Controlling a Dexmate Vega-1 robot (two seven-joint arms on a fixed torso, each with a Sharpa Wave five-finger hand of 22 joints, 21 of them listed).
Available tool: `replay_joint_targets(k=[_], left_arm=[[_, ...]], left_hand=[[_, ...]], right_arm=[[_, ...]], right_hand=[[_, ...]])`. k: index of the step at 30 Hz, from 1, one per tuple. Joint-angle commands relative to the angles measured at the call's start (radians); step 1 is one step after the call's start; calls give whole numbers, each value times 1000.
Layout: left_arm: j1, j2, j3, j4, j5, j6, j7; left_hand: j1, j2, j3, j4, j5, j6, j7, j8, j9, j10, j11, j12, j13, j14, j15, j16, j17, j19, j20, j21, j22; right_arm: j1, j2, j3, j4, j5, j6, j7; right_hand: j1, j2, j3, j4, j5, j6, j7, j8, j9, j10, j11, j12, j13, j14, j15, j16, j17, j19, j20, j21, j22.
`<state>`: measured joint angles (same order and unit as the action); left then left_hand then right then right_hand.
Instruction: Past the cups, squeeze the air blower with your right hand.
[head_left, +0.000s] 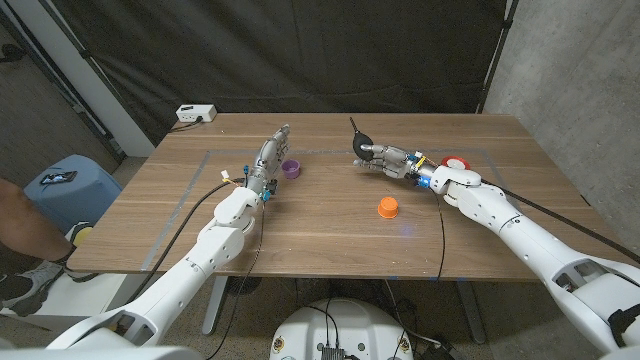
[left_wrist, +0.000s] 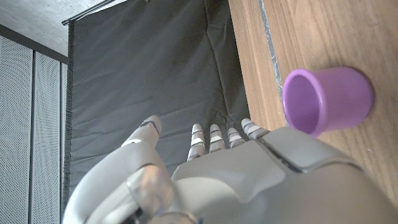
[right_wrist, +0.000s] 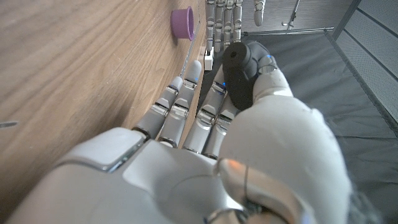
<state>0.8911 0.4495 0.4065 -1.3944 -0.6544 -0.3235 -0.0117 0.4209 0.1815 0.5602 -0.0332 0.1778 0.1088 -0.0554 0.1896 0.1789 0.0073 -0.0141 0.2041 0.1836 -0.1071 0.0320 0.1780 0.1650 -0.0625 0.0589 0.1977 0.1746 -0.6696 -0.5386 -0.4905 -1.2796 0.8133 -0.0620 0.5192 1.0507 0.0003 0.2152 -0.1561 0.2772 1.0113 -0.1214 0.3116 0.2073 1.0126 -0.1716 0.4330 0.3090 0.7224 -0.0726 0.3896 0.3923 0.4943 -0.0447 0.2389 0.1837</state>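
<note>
Nearest to me on the table sits the orange cup, in front of my right arm. A little further on, my left hand waits with its fingers straight and close together, holding nothing. The purple cup stands just beside it, on its inner side.

Past both cups, my right hand is at the air blower. In the right wrist view, the black round bulb sits between my thumb and my curled fingers, so I have it in my grip. Its thin nozzle points away toward the far side of the table. A red and white thing lies just behind my right wrist.

I think I am at the squeeze step now. I cannot tell how hard the bulb is pressed yet. Next I should close my fingers and thumb together firmly, and keep the bulb from slipping out sideways.
</note>
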Motion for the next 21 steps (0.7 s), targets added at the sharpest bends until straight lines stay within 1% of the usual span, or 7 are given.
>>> replay_joint_targets(k=[1,10,21], left_arm=[[30,22,-9,-48,-1,9,15],[71,45,-23,-94,-6,12,32],[93,56,-26,-122,-4,10,39]], left_hand=[[-5,-1,0,-4,3,9,-2,-2,4,6,-3,4,3,1,0,0,2,5,0,-1,1],[-6,-1,0,-5,3,8,-1,-3,4,6,-4,4,3,1,-1,-1,2,5,0,-1,1],[-6,-1,0,-6,3,9,-1,-3,4,7,-3,4,3,2,0,-1,2,5,0,-1,1]], right_arm=[[-22,-4,7,-31,14,-11,-29],[-36,-7,8,-60,15,-11,-55],[-53,-17,12,-89,26,-23,-74]], right_hand=[[16,4,3,-3,-2,15,-2,10,4,14,2,9,2,20,-157,10,6,12,-53,5,2],[35,6,3,-6,-5,27,-4,16,6,29,-2,17,7,38,-159,15,11,17,-59,5,2],[50,10,2,-5,-8,37,-5,21,8,37,-7,19,8,53,-159,19,15,26,-63,8,2]])
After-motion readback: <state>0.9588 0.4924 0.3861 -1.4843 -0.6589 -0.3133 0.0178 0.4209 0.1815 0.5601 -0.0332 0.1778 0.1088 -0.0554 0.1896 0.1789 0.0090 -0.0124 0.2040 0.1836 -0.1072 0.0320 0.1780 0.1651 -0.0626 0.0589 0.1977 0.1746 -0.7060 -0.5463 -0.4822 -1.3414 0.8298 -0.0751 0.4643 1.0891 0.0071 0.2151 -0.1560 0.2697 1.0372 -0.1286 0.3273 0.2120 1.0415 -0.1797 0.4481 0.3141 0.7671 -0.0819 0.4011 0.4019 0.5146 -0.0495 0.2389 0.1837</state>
